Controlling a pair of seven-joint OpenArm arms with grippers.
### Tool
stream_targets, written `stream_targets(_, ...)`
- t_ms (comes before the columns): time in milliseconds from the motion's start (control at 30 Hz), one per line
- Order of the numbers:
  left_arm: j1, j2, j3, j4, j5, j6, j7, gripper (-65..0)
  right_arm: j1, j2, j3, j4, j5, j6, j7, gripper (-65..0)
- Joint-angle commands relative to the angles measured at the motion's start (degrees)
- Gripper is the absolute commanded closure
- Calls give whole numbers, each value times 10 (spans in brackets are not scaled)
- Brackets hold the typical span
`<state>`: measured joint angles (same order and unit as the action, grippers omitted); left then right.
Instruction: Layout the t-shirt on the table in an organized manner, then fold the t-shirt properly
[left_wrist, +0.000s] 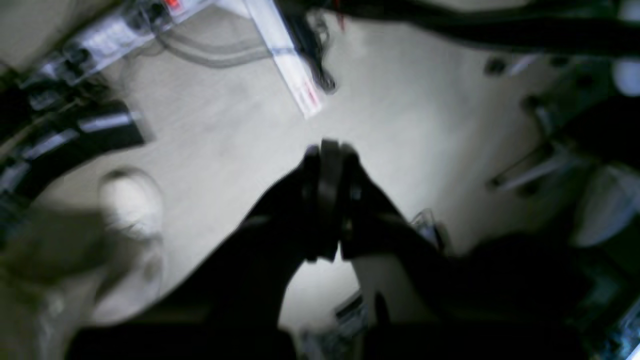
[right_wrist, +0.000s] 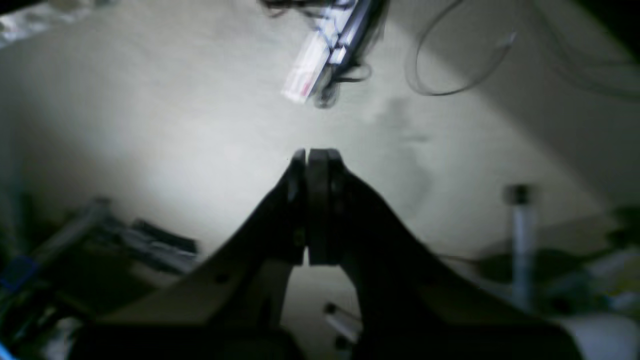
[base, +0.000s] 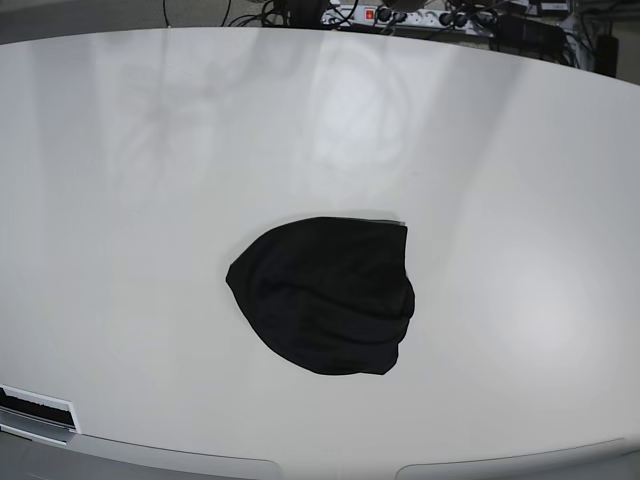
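Lying near the middle of the worktop (base: 520, 150), a little toward the front edge: the black t-shirt (base: 325, 295). Bunched into a rounded heap, not spread flat, with soft folds across the cloth. Straight along its far right side, curved everywhere else. Touching nothing but the white top under it. Bare, shiny white all around the t-shirt, with pale light marks on the far half. Past the far edge of the worktop, a power strip (base: 400, 16) with a red switch and dark cables (base: 530, 28).

No arms to be seen in the base view.

From the left wrist view: the left gripper (left_wrist: 330, 150) up over a pale floor, away from the t-shirt. Jaws pressed tight together, holding nothing. Beyond the jaws, a long white box (left_wrist: 287, 55) with a red label, lying on the floor. Off to one side of that box, a white shoe (left_wrist: 131, 200), blurry. Dark gear and cables around the edges, too blurred to name.

From the right wrist view: the right gripper (right_wrist: 316, 155) also over the pale floor. Jaws closed flat against each other, nothing between them. Beyond them, the same sort of white box (right_wrist: 310, 65) with a red label, and a thin looping cable (right_wrist: 450, 75) near it. Everything else dim and blurred.
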<state>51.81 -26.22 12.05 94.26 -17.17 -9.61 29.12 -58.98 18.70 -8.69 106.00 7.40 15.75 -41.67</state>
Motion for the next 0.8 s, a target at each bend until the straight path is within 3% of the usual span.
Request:
stream_targets(0,25,0,-16,45,-6,-10,-1,0,-24,5,1,39,-2,-4,-15,0)
stream_targets(133,82,0,-101,189,-7,-25,23,0,-63,12,1,179,-49,-41,-47,0)
stream_targets(267,91,0,-171,304,-7,-24,14,0,-67,12,1,288,-97,-44,-44,0)
stream_targets(400,72,0,-216,344,-6,-24,-61,0,-39,12,1,290,-168,-43,10,0)
stream_targets(467,42,0,-219,341,-6,-24,-66,0,-8,12,1,290,-184,-43,52,0)
stream_targets(533,8,1,-218,336,-7,-24,-64,0,33,12,1,290,-175,-41,84,0)
stream_targets(667,-37,5,-218,316,-7,-24,-64,0,122,11,1,290,-73,25,114,0)
stream_targets(767,-66,5,-218,289,-9,-26,-65,0,190,11,0,290,-20,49,135,0)
